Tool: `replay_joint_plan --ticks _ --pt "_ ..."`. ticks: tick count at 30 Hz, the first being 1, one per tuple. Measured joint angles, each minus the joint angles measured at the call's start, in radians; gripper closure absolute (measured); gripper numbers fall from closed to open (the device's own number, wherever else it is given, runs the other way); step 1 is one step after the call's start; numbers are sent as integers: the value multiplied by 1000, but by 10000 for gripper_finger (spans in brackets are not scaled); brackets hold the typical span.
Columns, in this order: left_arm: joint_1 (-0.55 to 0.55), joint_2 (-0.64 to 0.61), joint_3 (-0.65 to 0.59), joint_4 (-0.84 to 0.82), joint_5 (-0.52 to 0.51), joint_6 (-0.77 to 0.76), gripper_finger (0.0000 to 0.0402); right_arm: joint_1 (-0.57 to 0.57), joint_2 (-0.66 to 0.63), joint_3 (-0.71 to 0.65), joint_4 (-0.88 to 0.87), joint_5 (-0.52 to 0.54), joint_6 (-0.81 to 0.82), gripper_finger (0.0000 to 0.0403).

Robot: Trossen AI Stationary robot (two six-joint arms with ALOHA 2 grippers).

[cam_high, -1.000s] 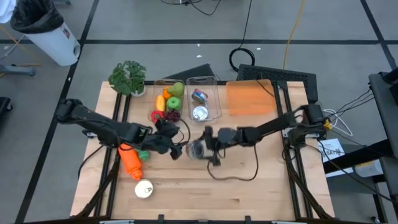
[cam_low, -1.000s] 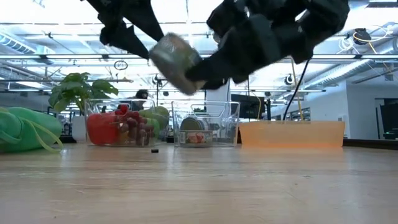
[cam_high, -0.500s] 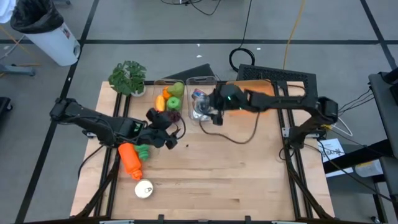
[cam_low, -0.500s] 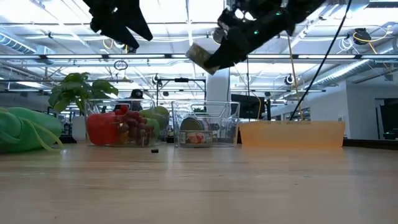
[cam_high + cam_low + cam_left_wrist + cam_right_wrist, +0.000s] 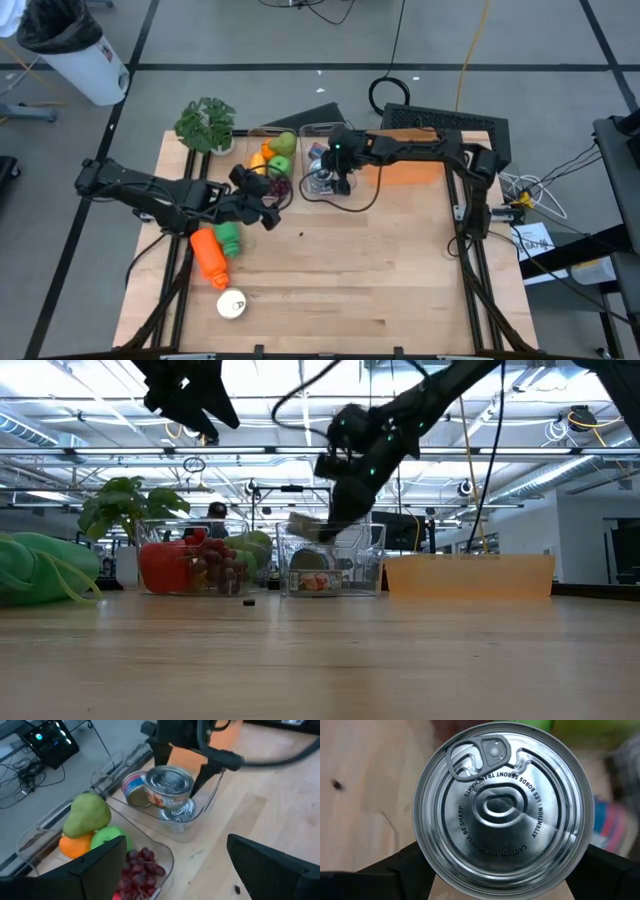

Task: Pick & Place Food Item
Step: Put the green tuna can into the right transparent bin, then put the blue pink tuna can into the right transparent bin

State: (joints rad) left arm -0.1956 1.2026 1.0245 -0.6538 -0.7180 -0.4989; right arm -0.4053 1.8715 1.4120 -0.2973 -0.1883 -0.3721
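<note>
My right gripper [image 5: 328, 178] is shut on a silver pull-tab can [image 5: 169, 782], whose lid fills the right wrist view [image 5: 502, 805]. It hangs over the clear bin [image 5: 345, 160], which has other cans lying in it [image 5: 131, 790]. My left gripper [image 5: 265, 200] stands open and empty near the fruit bin [image 5: 262, 150], which holds a pear, an apple, an orange and grapes. In the low view the can [image 5: 308, 525] shows tilted at the rim of the bin. My right gripper pinches the can's side wall [image 5: 156, 795] between its two fingers [image 5: 395, 875], one on either side, with the lid facing the wrist. The fingers slant down from the table's far right. The can is lifted clear, tilted, above the cans in the bin.
An orange bottle, a green item [image 5: 228, 237] and a white round item [image 5: 231, 304] lie at the near left. A potted plant [image 5: 207, 125] stands at the far left and an orange tray [image 5: 400, 158] at the far right.
My right gripper has carried the can from the table's middle toward the far edge, swinging round until it hangs over the clear can bin. My left gripper has drawn back toward the fruit bin and a little up, still open.
</note>
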Motion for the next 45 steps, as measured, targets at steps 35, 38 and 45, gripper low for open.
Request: replay_joint_plan --ticks 35,38,45 --pt "-3 -1 0 -6 -10 -20 41 35 -131 -3 -133 142 -13 19" --pt "-39 -8 -1 -29 -64 -56 41 59 -238 -2 -211 161 41 19" --pt "-220 -62 -123 20 33 -152 41 160 -513 -102 -283 161 232 19"
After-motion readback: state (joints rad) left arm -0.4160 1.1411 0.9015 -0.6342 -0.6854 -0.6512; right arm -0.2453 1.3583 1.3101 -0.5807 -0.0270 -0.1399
